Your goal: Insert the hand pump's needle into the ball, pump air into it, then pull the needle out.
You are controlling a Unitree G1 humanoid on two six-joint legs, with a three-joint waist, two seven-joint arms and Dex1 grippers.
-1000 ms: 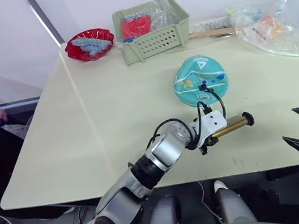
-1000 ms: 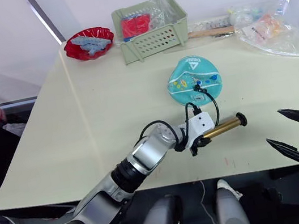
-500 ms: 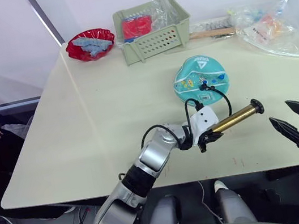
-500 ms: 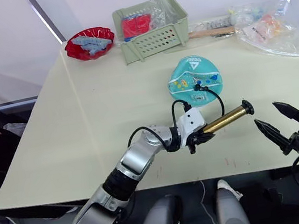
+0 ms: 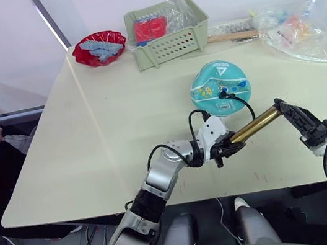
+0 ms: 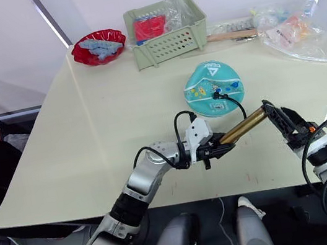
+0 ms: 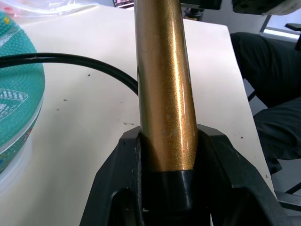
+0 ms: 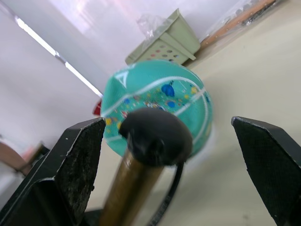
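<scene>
Bright, even, diffuse illumination from above and behind the far edge of the pale cream tabletop point(image 5: 122, 136); the white backdrop there is nearly washed out. Shadows are soft and short: a faint one hugs the teal printed rubber ball point(image 5: 220, 87) on its near side. Mild glare on the crinkled clear plastic bags point(image 5: 299, 33) at the far right corner. Straight table edges bow slightly toward the frame borders. Left wrist view: a vertical specular streak runs along the slim bronze-gold metal pump cylinder point(image 7: 164, 94), which is sharp. Right wrist view: the pump's black end cap point(image 8: 155, 136), ball and background are soft, out of focus.
</scene>
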